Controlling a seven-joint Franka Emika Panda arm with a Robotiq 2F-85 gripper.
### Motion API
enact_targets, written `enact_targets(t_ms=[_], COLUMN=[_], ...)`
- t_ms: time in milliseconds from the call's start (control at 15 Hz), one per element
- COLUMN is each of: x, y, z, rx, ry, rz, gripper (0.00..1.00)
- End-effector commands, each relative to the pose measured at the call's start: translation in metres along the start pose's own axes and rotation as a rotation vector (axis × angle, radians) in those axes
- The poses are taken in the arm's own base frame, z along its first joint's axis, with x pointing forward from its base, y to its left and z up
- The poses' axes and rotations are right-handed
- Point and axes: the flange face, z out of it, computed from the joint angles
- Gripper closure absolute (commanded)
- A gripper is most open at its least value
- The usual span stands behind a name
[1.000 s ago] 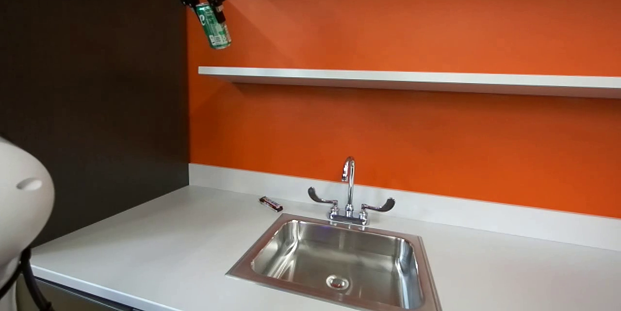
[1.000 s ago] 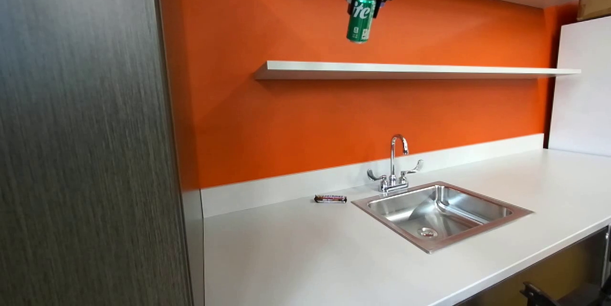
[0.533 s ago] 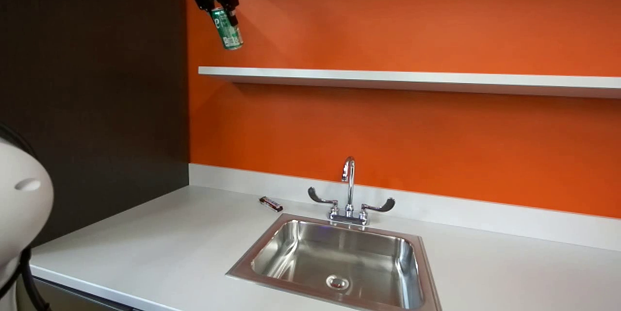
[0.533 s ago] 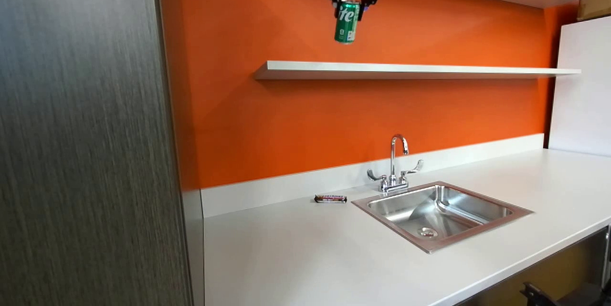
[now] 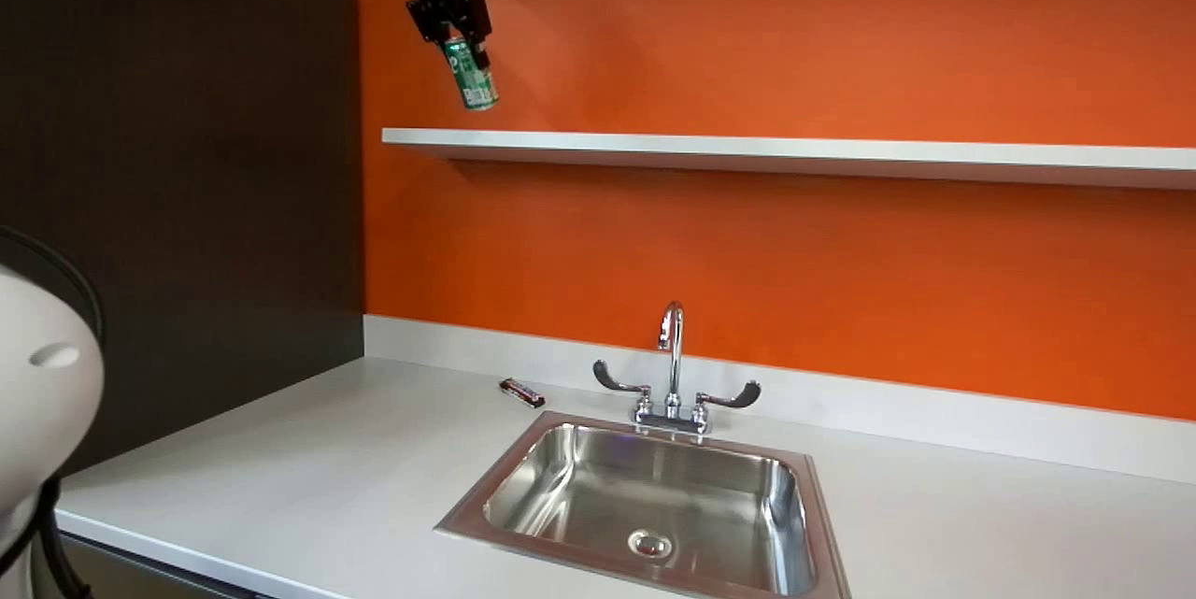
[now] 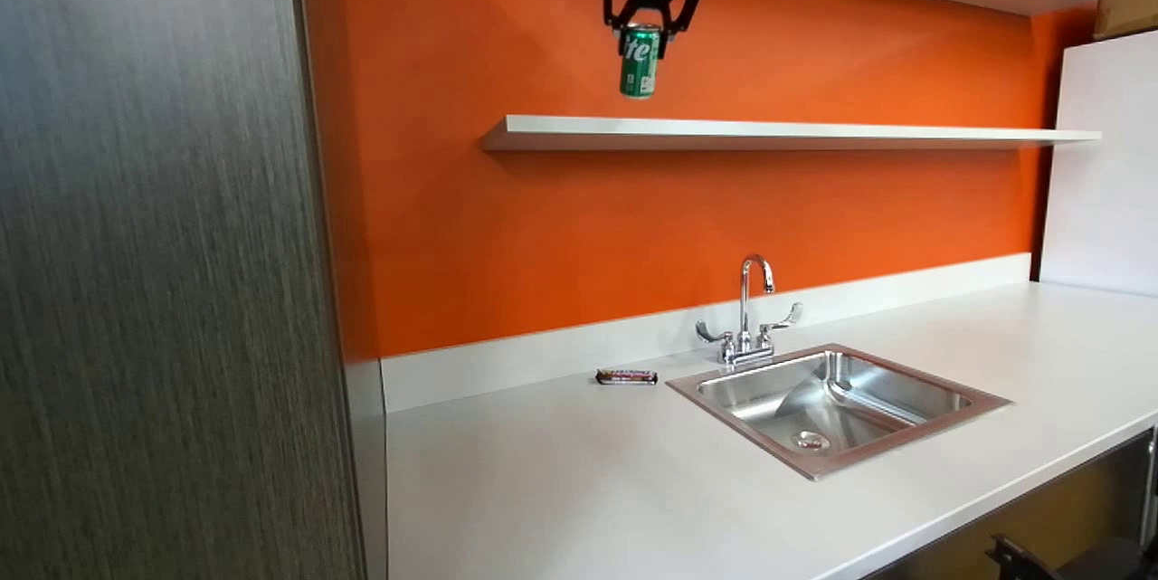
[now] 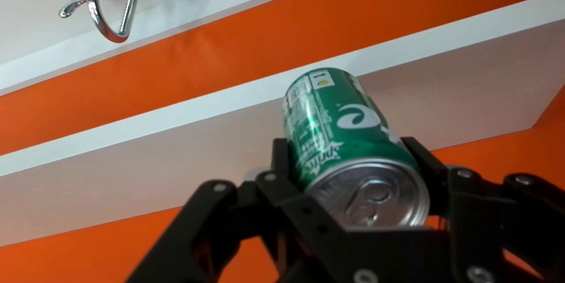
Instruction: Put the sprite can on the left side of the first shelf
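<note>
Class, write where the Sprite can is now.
In both exterior views, the Sprite can, held by the gripper, appears above the left part of the lower white shelf.

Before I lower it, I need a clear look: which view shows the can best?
The wrist view: the can shows largest there, its silvery top plain to see. Both exterior views show it small, held in the gripper, pictured above the shelf.

Sprite can [image 7: 353, 146] is bright green with white lettering and a silvery top, gripper [image 6: 643, 48] is black. First shelf [image 6: 796, 131] and counter [image 6: 543, 471] both white, wall [image 6: 561, 245] along the counter's back edge loud orange, panel [image 6: 163, 245] at its left edge dark with streaky grain.
</note>
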Motion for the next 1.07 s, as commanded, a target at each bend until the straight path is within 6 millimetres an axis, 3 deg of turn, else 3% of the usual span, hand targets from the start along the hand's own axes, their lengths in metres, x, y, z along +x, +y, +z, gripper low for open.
enact_targets(t_ms=[0,467,1000], x=[0.027,0.052,0.067], y=[-0.008,-0.016,-0.022], z=[0.009,0.023,0.039], rx=[-0.02,-0.025,-0.068], ry=[-0.01,-0.024,-0.083], rz=[0.034,0.074,0.098], gripper=[0.61,0.61,0.61])
